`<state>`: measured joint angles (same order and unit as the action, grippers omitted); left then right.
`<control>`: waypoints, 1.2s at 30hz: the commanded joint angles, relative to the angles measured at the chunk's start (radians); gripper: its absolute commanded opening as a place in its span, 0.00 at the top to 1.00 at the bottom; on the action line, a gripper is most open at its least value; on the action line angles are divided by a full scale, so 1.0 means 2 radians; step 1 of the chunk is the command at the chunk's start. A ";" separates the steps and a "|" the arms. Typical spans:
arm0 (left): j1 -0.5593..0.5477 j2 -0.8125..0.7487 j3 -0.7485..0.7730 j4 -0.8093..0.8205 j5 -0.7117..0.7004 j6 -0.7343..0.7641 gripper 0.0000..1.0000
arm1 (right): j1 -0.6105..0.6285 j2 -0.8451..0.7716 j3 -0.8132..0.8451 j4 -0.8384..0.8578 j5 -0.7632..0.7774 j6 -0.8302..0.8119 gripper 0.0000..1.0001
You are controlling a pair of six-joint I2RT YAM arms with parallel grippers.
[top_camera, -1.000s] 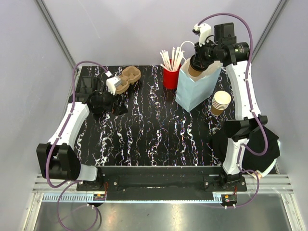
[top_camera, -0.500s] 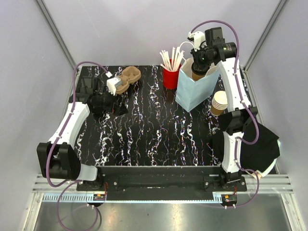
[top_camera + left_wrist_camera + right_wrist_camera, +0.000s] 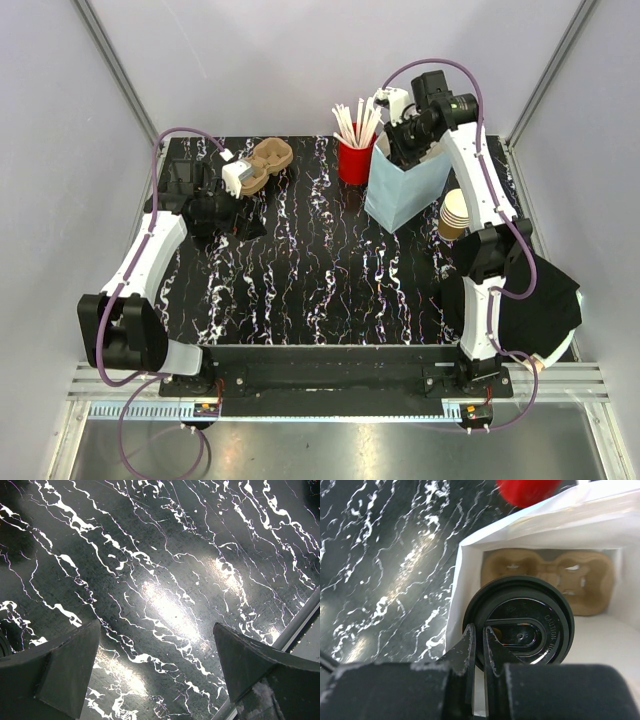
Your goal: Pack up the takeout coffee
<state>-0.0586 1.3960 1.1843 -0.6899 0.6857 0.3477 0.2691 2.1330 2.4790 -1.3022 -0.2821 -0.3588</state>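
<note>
My right gripper (image 3: 479, 630) is shut on the rim of a black lid (image 3: 530, 625) that tops the takeout coffee. The cup's tan body is hidden under the lid. The cup hangs inside the open mouth of the pale blue paper bag (image 3: 405, 190), above a brown pulp cup carrier (image 3: 547, 570) on the bag's floor. In the top view the right gripper (image 3: 403, 142) reaches into the bag's top. My left gripper (image 3: 156, 626) is open and empty, well above the marbled table at the far left (image 3: 215, 215).
A red cup of white sticks (image 3: 354, 158) stands just left of the bag. A nested stack of brown cups (image 3: 459, 212) stands to the bag's right. Another pulp carrier (image 3: 268, 162) lies at the back left. A black cloth (image 3: 545, 300) lies at the right edge.
My right gripper has moved left and down with the cup into the bag's mouth; the cup's brown body no longer shows from above. The left arm has not moved.
</note>
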 commanded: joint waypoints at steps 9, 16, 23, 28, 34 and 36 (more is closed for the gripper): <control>0.004 0.001 -0.001 0.021 0.015 -0.001 0.01 | 0.069 -0.075 -0.025 -0.021 -0.044 0.027 1.00; 0.005 -0.003 -0.001 0.021 0.015 -0.001 0.01 | 0.121 -0.100 -0.074 -0.011 -0.056 0.039 1.00; 0.006 -0.007 -0.001 0.022 0.015 -0.003 0.01 | 0.143 -0.109 -0.082 -0.011 -0.084 0.044 1.00; 0.006 -0.006 -0.002 0.021 0.015 -0.003 0.01 | 0.143 -0.106 -0.057 -0.002 -0.004 0.037 1.00; 0.008 -0.008 -0.002 0.021 0.015 -0.002 0.01 | 0.130 -0.098 -0.025 0.006 0.054 0.027 1.00; 0.007 -0.008 -0.002 0.021 0.015 -0.001 0.01 | 0.122 -0.097 -0.020 0.005 0.057 0.028 1.00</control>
<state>-0.0509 1.3960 1.1843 -0.6861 0.6857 0.3428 0.5388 1.9652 2.3795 -1.3216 -0.2424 -0.2943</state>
